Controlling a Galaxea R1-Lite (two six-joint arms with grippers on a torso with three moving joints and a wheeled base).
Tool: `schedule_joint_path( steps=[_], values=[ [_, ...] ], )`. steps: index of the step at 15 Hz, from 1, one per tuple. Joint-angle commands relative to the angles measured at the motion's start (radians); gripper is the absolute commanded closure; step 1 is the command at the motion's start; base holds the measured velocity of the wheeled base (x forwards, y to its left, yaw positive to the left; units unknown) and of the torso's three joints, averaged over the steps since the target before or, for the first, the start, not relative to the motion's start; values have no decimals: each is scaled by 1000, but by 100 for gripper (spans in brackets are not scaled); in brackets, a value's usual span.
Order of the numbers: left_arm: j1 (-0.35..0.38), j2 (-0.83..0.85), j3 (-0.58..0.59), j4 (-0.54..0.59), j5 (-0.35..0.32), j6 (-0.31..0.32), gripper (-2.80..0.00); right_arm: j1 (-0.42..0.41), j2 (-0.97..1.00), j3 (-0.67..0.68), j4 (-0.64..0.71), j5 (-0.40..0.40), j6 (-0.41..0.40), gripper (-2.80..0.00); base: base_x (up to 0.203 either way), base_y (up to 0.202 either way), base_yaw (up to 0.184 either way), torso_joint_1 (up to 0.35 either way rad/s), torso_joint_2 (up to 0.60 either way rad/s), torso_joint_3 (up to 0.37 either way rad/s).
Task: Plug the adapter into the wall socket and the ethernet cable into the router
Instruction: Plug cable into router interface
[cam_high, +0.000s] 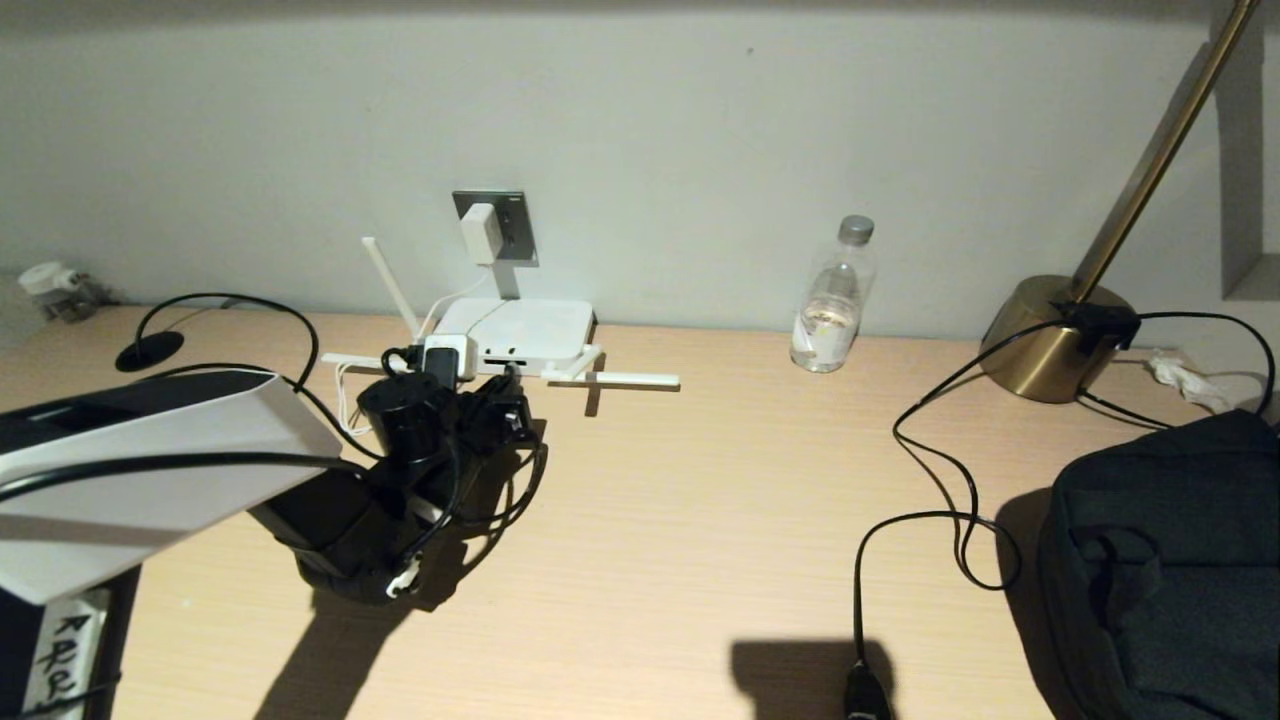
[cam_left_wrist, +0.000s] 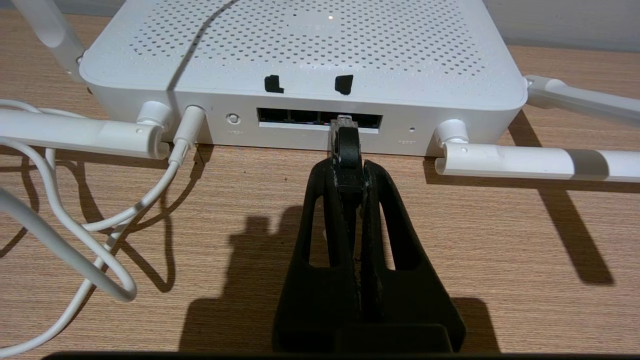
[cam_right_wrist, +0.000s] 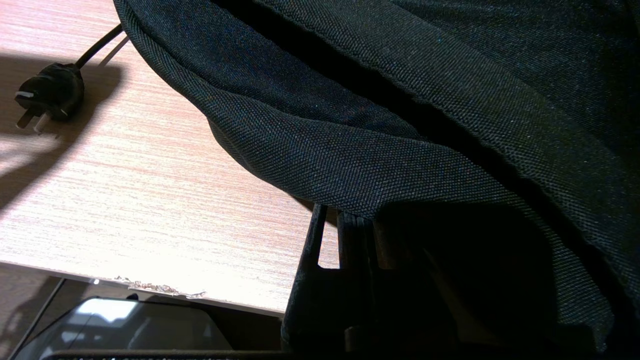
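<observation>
Now, step: seating the plug squarely in its port; a straight, level push looks wisest.
Router (cam_left_wrist: 310, 55): on the desk below the wall socket (cam_high: 497, 226), where the adapter (cam_high: 479, 233) already sits.
Bag (cam_high: 1170, 560): contents hidden.
Bottle (cam_high: 833, 300): probably little water.
Left gripper (cam_left_wrist: 348, 172): fingers clamped on the ethernet cable (cam_left_wrist: 346, 145), clear tip at the port row.
Right gripper (cam_right_wrist: 345, 230): fingers together, parked under the bag.

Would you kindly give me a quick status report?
Left gripper shut on black ethernet cable, clear plug at flat white router ports. Right gripper shut, parked under dark bag. Small white adapter in grey wall socket.
</observation>
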Motion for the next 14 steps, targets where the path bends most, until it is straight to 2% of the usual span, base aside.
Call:
schedule_joint_path(
  steps=[1,14],
  values=[
    [0,-4,-2,-8,2,2,0,0,2,0,1,1,-1,0,0,0,0,0,0,0],
    [12,19,-33,-10,5,1,0,0,2,0,1,1,-1,0,0,0,0,0,0,0]
  ],
)
